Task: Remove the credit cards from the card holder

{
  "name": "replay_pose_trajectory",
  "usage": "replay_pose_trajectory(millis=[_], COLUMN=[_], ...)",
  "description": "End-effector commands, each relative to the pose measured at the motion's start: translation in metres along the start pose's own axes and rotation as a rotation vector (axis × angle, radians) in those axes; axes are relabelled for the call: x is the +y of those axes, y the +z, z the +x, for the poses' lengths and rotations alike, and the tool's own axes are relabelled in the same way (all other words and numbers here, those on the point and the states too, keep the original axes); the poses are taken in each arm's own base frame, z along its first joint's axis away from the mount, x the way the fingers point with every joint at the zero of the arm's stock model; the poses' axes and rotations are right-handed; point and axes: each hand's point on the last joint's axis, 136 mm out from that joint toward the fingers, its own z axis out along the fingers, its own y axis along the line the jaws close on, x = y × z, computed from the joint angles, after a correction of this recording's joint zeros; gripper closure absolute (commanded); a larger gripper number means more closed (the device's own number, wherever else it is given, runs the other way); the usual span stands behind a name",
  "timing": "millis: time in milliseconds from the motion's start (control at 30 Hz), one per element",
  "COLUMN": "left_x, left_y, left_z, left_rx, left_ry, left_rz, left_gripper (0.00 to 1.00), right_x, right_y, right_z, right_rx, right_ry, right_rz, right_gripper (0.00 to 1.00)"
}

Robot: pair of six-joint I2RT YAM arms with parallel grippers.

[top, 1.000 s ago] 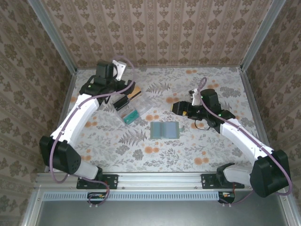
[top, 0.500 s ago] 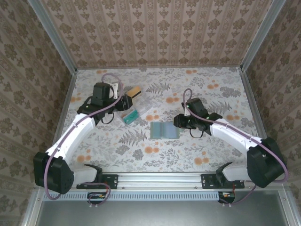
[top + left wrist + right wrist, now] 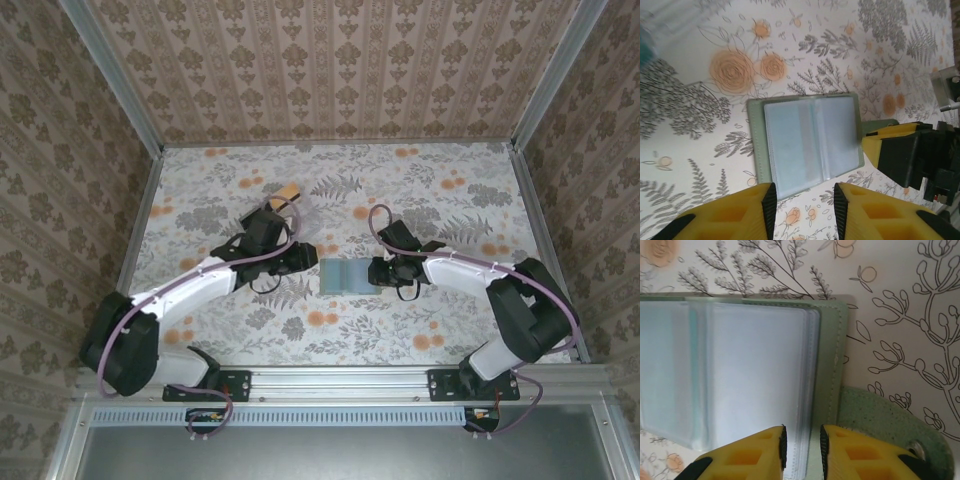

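Note:
The card holder [image 3: 349,275] lies open and flat mid-table, grey-green with blue-grey clear sleeves [image 3: 810,142]. The credit cards are hidden; none can be told apart inside the sleeves. My left gripper [image 3: 306,258] hovers at the holder's left side. In the left wrist view its gripper [image 3: 804,205] is open, with bare table between the pads, just off the holder's edge. My right gripper [image 3: 381,270] is at the holder's right edge. In the right wrist view the right gripper [image 3: 801,445] has its jaws narrowed onto the edge of the holder's [image 3: 760,375] sleeve stack.
The holder's closing flap [image 3: 890,425] with a snap sticks out to the right. A black-and-orange block [image 3: 288,192] lies behind the left arm. A clear box with a teal item [image 3: 645,35] is blurred beside the left wrist. Patterned walls enclose the table.
The left arm swung inward from the back of the table to the holder's left side; the right arm mostly lowered at its right side. The left jaws narrowed; the right jaws closed down onto the sleeve edge.

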Motion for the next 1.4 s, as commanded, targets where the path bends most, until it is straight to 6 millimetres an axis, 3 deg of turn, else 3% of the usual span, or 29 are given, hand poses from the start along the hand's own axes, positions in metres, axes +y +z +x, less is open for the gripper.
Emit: replay_pose_trajectory(millis=[0,167,400,667,1367], left_x=[-0.005,-0.004,0.010,0.019,0.003], left_y=[0.018,0.042,0.060,0.072,0.082], left_z=[0.005,0.018,0.030,0.037,0.042], left_rx=[0.011,0.074,0.126,0.168,0.214], left_ry=[-0.048,-0.054,-0.062,-0.061,-0.034], left_rz=[0.037,0.035,-0.014,-0.040,0.024], left_gripper=[0.64,0.67,0.67,0.67,0.68], right_x=[-0.009,-0.009,-0.008,-0.006,-0.008], right_y=[0.007,0.016,0.019,0.019,0.025], right_z=[0.008,0.015,0.018,0.017,0.022], right_rx=[0.026,0.048,0.055,0.053,0.069], right_ry=[-0.025,-0.034,-0.025,-0.022,-0.015], right_rz=[0.057,0.066,0.065,0.058,0.060], right_gripper=[0.72,0.74,0.76,0.77,0.77])
